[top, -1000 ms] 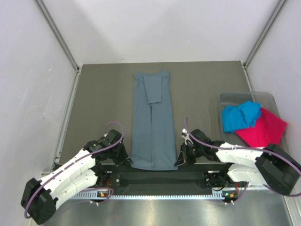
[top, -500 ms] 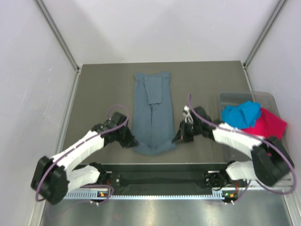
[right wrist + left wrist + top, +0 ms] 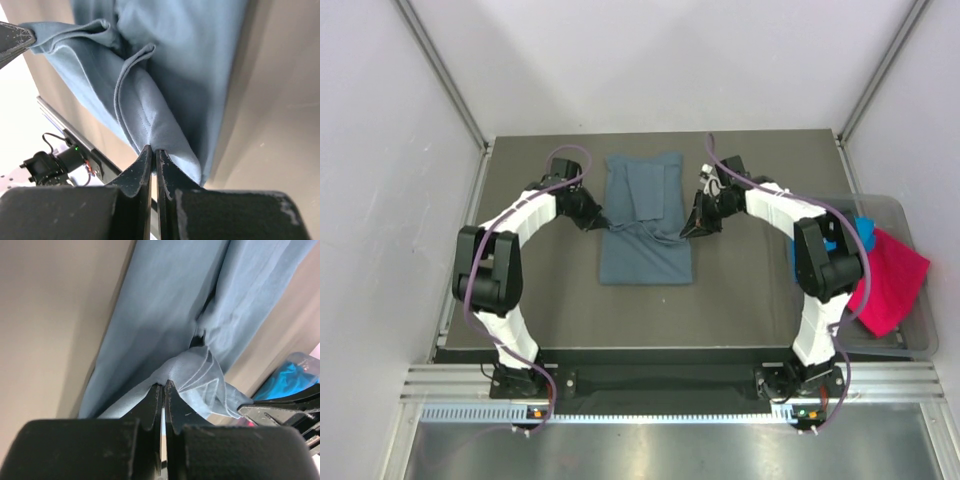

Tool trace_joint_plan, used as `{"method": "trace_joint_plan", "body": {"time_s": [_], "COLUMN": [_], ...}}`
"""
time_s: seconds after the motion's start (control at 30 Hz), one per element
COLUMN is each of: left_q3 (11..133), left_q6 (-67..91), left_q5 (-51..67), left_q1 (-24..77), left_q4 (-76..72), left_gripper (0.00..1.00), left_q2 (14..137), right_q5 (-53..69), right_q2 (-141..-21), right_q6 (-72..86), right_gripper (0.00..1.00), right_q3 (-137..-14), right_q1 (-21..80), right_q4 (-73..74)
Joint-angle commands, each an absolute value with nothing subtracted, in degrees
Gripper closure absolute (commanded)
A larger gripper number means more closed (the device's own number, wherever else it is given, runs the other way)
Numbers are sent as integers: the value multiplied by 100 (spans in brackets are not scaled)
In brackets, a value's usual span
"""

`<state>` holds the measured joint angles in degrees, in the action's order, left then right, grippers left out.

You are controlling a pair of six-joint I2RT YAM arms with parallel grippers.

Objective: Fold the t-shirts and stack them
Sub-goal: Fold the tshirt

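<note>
The slate-blue t-shirt (image 3: 645, 255) lies as a narrow strip in the middle of the table, its near end lifted and doubled back over itself. My left gripper (image 3: 596, 219) is shut on the shirt's left hem corner (image 3: 192, 367), and my right gripper (image 3: 691, 229) is shut on the right hem corner (image 3: 150, 125). Both hold the cloth just above the lower layer, about halfway up the shirt. In the left wrist view my left gripper (image 3: 163, 385) pinches a bunched fold. The right wrist view has my right gripper (image 3: 151, 149) pinching a seamed edge. The turquoise t-shirt (image 3: 861, 236) and the magenta t-shirt (image 3: 890, 282) lie in the tub.
A clear plastic tub (image 3: 916, 345) stands at the table's right edge, partly behind my right arm. Grey walls with metal rails enclose the table on the left, back and right. The arm bases' rail (image 3: 650, 385) runs along the near edge.
Both grippers have carried the slate-blue shirt's near hem from the table's front edge up toward the back, folding the strip over itself. The arms now reach far out.
</note>
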<state>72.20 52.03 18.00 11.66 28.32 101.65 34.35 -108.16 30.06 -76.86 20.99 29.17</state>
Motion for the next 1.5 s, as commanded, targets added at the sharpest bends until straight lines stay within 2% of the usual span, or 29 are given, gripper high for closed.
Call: {"method": "trace_joint_plan", "body": {"time_s": [0.0,0.63,1.03,1.23,1.3,1.33,1.4,1.43,1.47], "left_q3": [7655,7927,8516,8929,9305,9429,9693,9738,9756], "left_q6": [4860,4781,4746,4396,4185,3983,3771,3605,3525], "left_q5": [1986,1977,2224,2127,1900,1803,1462,1363,1293], "left_q1": [1073,932,861,817,809,800,800,800,809], "left_q4": [2866,2865,2962,3119,3470,3602,3875,3928,3990], "left_gripper": [100,100,100,99,92,85,80,74,71], "left_q2": [10379,10775,11513,11847,12032,12067,12006,11928,11718], "right_q5": [3735,4341,4439,4307,4280,4245,4236,4245,4280], "right_q2": [-11090,-11874,-12638,-12779,-12902,-12972,-13139,-13218,-13227], "right_q6": [2769,2593,2777,2821,2769,2760,2699,2672,2567], "right_gripper": [100,100,99,92,86,83,71,64,63], "right_q3": [-8217,-9052,-9852,-9966,-10186,-10317,-10756,-11080,-11213], "right_q1": [1960,1582,1521,1363,1240,1196,1046,968,941], "right_q4": [3278,3261,3445,3445,3393,3401,3489,3550,3620]}}
